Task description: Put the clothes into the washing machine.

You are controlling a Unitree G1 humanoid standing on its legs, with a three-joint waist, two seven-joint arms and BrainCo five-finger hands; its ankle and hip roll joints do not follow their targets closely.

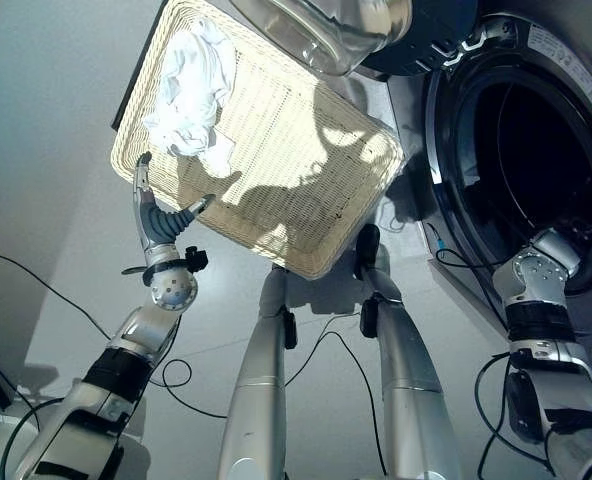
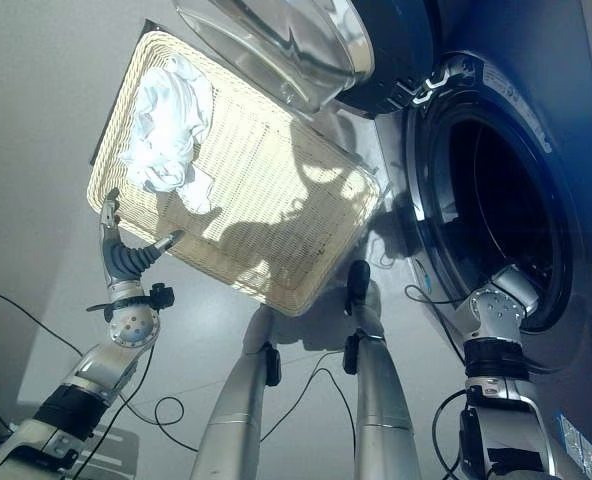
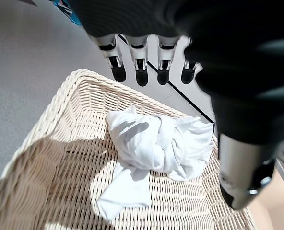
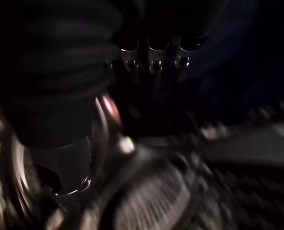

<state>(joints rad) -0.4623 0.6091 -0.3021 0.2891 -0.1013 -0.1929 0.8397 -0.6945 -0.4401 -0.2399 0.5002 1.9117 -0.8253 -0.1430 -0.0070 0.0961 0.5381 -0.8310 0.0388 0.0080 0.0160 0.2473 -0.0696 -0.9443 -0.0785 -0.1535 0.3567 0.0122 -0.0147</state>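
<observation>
Presently, the white clothes [image 1: 191,92] lie bunched in the far left corner of the wicker basket [image 1: 306,170], which stands on the grey floor [image 1: 46,150] just beside the washing machine [image 1: 566,60]. The left wrist view shows the same bundle [image 3: 156,143] as a knotted heap with one loose end trailing across the woven base. The left hand [image 1: 154,222] hovers over the near left rim of the basket, its fingers [image 3: 141,72] straight and spread with the thumb set apart; it holds nothing and is apart from the clothes. The machine's round door [image 1: 326,30] is swung wide, its glass hanging over the far edge of the basket, and the dark drum opening [image 1: 536,160] is exposed to the right. The right arm reaches through that opening, with the wrist at the door seal. The right hand [image 4: 154,57] is inside the drum; its fingers show in the right wrist view as a dim row against the dark drum wall, and they are straight.
</observation>
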